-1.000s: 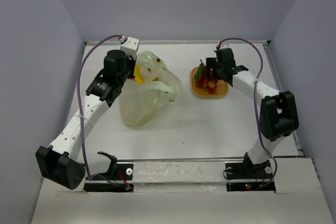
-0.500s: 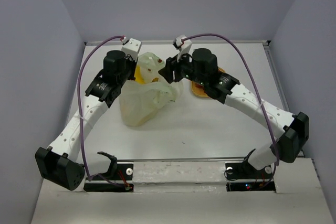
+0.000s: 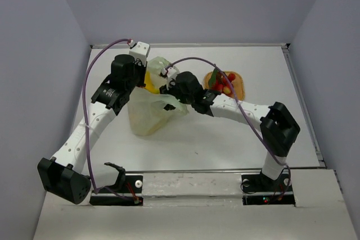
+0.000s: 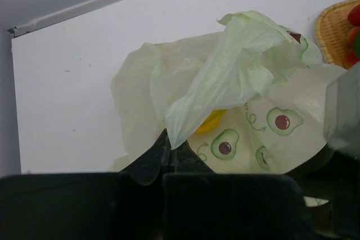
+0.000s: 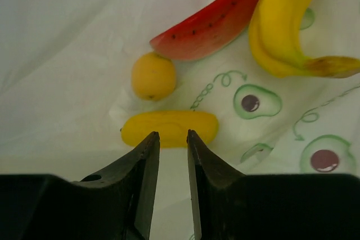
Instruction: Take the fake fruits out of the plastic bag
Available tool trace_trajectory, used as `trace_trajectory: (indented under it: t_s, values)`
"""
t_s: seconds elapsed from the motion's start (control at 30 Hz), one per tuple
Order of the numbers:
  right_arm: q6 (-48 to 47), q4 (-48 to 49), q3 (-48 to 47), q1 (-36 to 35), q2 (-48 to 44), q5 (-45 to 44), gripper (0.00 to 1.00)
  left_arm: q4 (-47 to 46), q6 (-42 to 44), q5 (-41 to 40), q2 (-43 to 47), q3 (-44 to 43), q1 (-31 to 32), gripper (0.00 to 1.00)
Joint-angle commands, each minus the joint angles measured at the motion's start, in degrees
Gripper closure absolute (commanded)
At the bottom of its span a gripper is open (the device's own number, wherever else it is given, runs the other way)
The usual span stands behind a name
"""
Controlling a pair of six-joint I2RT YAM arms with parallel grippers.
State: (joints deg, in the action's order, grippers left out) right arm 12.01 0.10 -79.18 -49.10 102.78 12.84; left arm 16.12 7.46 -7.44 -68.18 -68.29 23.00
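My left gripper [image 4: 166, 139] is shut on a handle loop of the pale green plastic bag [image 4: 247, 66], holding it up; a yellow fruit [image 4: 211, 121] shows through the plastic. My right gripper [image 5: 172, 134] reaches into the plastic bag [image 3: 149, 113], its jaws a narrow gap apart with nothing between them. The tips stand at the near edge of a yellow oblong fruit [image 5: 169, 125]. Beyond it lie a round yellow-orange fruit [image 5: 153, 76], a watermelon slice [image 5: 211, 23] and a banana [image 5: 281, 26]. In the top view the right gripper [image 3: 169, 87] is at the bag's mouth, beside the left gripper [image 3: 145, 78].
An orange woven tray [image 3: 239, 85] to the right of the bag holds red berries with green leaves [image 3: 220, 82]. The tray's edge [image 4: 332, 32] shows in the left wrist view. Grey walls enclose the white table [image 3: 225, 133] on three sides.
My right arm has swung left from the orange tray to the bag's mouth, and its jaws have narrowed. The berries stay on the tray. The left arm has not moved.
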Motion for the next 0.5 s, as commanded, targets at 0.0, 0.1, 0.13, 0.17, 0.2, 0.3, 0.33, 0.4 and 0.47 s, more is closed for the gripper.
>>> trace_trajectory:
  t_s: [0.0,0.1,0.13,0.17,0.2,0.3,0.33,0.4,0.47]
  values:
    - [-0.23,2.45,3.84,-3.88,-1.0,2.28,0.68,-0.21,-2.19,2.59,2.09,-0.62,-0.42,1.0]
    - [-4.36,1.31,8.15,-6.88,-0.83,0.7,0.69,0.93,-2.28,7.08,4.54,1.66,-0.77,1.0]
    - [-4.54,1.13,9.47,-6.88,-0.31,0.35,0.69,1.37,-1.76,9.79,5.51,2.54,-0.94,1.0]
    - [-4.37,0.96,10.7,-7.41,0.92,-0.53,0.7,2.5,-0.01,13.12,7.69,4.12,-1.2,1.0]
    - [-3.67,0.78,12.89,-7.41,1.45,-1.49,0.71,3.21,1.31,14.72,8.84,4.83,-1.38,1.0]
    - [-2.0,0.52,15.45,-7.41,0.15,-7.46,0.72,7.69,6.15,21.22,13.68,7.38,-2.52,1.0]
    - [-1.73,0.52,15.89,-7.41,-0.82,-8.7,0.72,8.74,7.38,23.24,14.91,7.99,-2.96,1.0]
    - [-1.55,0.69,15.64,-7.41,-3.19,-10.98,0.71,10.59,10.71,28.33,18.15,9.83,-3.4,1.0]
    - [-1.38,0.78,13.19,-7.41,-4.25,-11.7,0.71,9.9,10.91,28.98,20.01,11.07,-3.4,1.0]
